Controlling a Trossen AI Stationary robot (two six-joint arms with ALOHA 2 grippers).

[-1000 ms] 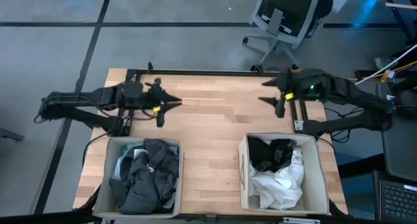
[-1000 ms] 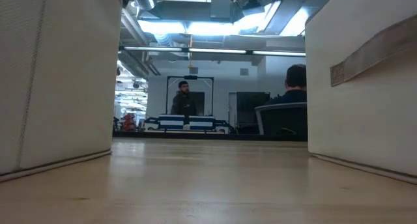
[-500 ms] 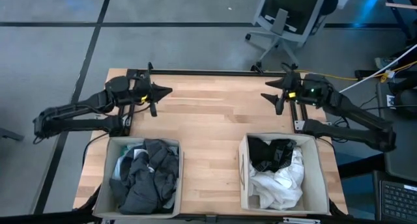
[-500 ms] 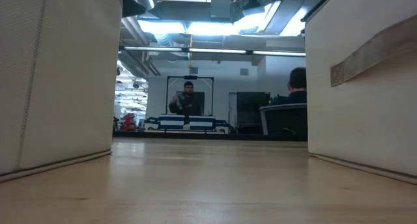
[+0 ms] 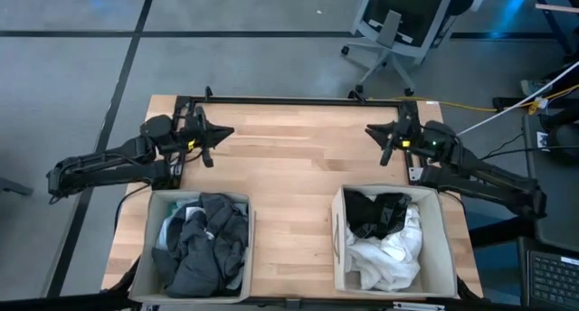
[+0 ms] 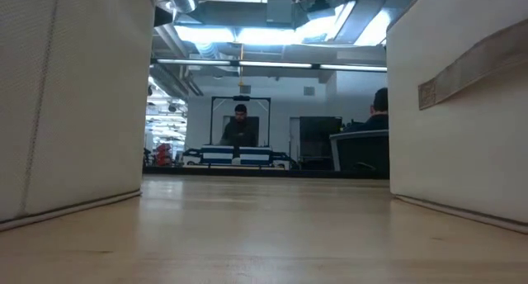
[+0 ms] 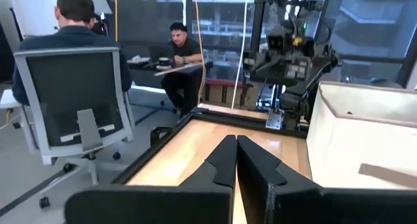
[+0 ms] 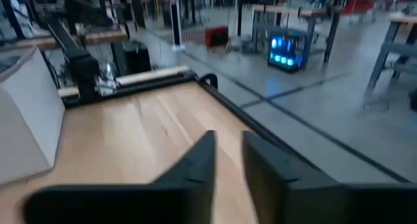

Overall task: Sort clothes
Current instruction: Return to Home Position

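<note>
The clothes lie in two beige bins at the table's near edge. Dark grey, dark green and pale pieces [image 5: 204, 243] fill the left bin [image 5: 149, 257]. A black piece [image 5: 375, 213] lies on white ones [image 5: 389, 252] in the right bin [image 5: 445, 248]. My left gripper [image 5: 224, 132] hovers shut over the far left of the table, pointing right, its fingers together [image 7: 236, 142]. My right gripper [image 5: 371, 132] hovers over the far right, pointing left, with a narrow gap between its fingers [image 8: 228, 139]. Neither holds anything. The low view shows the bins' walls [image 6: 74, 94] [image 6: 462, 94], with the tabletop and the room between them.
Bare wooden tabletop [image 5: 298, 166] lies between the two grippers and between the bins. A black rail [image 5: 289, 100] runs along the far edge. An office chair [image 5: 398, 31] stands beyond it. People sit and stand in the room behind [image 6: 239, 123].
My left gripper has drawn back toward the table's left and far edges, its arm folding down beside the left edge. My right arm has folded lower along the right edge, with its gripper staying over the far right. The clothes have not moved.
</note>
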